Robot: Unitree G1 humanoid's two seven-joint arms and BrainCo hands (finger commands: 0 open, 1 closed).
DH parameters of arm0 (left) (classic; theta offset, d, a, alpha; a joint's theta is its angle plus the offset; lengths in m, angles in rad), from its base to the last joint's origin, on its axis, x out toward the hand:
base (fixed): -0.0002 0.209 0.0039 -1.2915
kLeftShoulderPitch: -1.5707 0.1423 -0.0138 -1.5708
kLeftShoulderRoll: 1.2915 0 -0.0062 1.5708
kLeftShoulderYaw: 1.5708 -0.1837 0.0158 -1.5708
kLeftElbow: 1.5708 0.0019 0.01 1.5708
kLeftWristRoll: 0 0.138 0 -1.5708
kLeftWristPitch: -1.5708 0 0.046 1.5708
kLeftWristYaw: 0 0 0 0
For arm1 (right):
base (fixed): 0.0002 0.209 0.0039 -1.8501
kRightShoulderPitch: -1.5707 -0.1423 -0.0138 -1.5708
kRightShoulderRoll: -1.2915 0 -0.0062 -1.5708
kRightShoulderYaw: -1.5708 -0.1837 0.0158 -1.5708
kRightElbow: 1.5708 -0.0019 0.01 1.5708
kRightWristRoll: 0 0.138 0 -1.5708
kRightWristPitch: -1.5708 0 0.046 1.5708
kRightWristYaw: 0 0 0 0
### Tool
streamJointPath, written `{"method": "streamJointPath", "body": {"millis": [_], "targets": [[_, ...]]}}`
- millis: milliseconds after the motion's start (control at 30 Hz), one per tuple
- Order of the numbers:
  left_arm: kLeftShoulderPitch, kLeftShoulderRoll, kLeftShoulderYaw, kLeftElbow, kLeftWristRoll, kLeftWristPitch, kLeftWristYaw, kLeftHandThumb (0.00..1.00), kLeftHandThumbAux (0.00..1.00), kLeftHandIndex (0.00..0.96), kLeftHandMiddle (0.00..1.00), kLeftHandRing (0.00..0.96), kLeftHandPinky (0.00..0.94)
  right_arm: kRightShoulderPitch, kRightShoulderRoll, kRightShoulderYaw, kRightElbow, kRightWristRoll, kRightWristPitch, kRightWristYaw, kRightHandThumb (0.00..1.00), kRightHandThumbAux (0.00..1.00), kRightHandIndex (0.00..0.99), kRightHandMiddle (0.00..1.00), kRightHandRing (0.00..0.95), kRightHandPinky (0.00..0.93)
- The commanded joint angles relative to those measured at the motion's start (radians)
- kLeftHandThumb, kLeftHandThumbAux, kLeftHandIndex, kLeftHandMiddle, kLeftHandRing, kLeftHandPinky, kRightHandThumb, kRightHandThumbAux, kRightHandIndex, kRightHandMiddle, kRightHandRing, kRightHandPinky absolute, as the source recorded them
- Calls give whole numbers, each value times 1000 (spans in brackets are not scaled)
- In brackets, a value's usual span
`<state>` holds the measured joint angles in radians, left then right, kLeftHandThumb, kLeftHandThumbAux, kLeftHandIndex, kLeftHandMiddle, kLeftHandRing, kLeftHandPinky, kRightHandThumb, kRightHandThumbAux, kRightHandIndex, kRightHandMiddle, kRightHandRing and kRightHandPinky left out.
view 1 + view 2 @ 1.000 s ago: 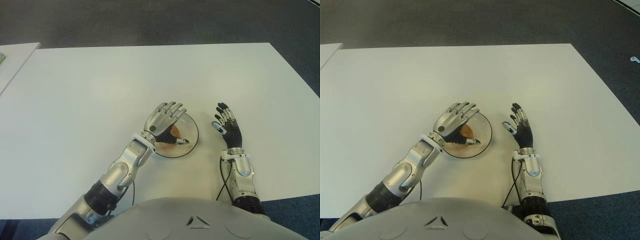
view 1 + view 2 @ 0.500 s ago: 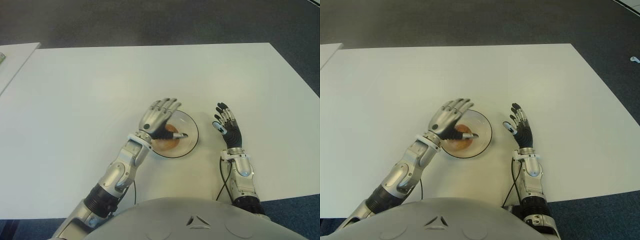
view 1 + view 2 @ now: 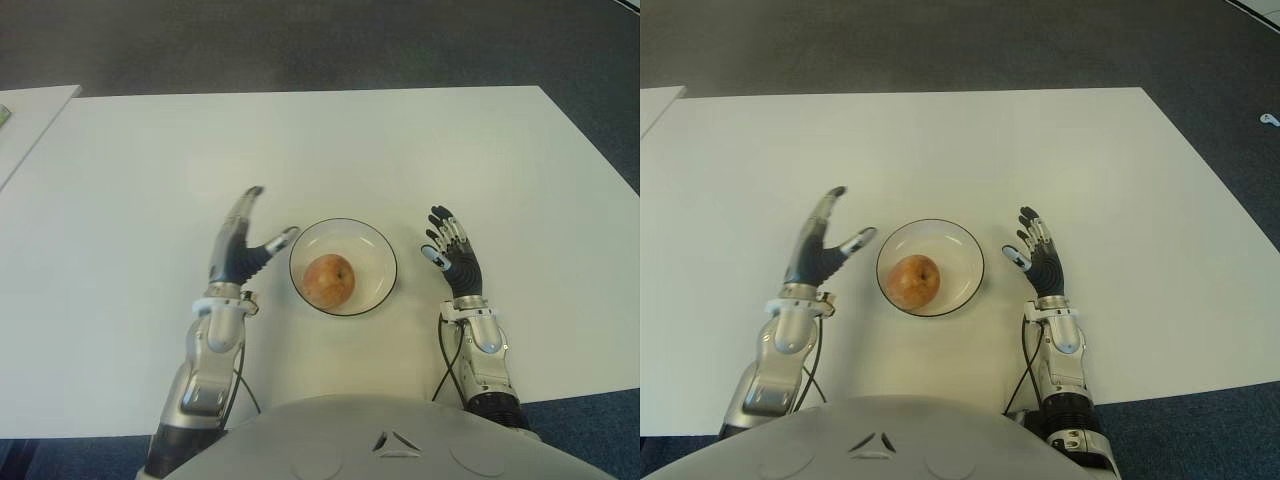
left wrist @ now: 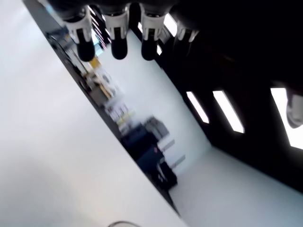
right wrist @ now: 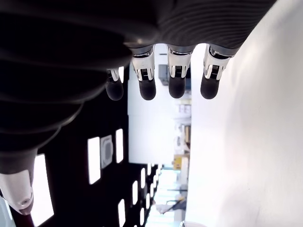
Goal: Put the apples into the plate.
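Left eye view: I see the white table, bare around the work area. The clear plate sits between my hands and contains one apple. Left hand is just beside the plate, fingers spread, empty. Right hand is near its other side, fingers spread, empty.

No text, label, brand or number can be read on anything here.
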<state>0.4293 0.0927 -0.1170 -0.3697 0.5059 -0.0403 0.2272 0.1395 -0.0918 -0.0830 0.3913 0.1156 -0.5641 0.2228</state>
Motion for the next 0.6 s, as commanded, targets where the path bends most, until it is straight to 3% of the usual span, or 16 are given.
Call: {"method": "streamJointPath", "body": {"millis": [33, 233, 600], "targets": [[106, -41, -11, -21, -4, -61, 71, 54, 329, 19, 0, 0, 33, 104, 48, 20, 121, 18, 73, 19, 106, 601, 0, 0, 0, 0], [98, -67, -12, 57, 3, -126, 146, 25, 335, 20, 0, 0, 52, 90, 46, 13, 142, 17, 61, 29, 101, 624, 0, 0, 0, 0], [89, -85, 19, 182, -52, -178, 180, 23, 391, 26, 6, 5, 45, 81, 51, 8, 157, 7, 41, 20, 96, 594, 0, 0, 0, 0]]}}
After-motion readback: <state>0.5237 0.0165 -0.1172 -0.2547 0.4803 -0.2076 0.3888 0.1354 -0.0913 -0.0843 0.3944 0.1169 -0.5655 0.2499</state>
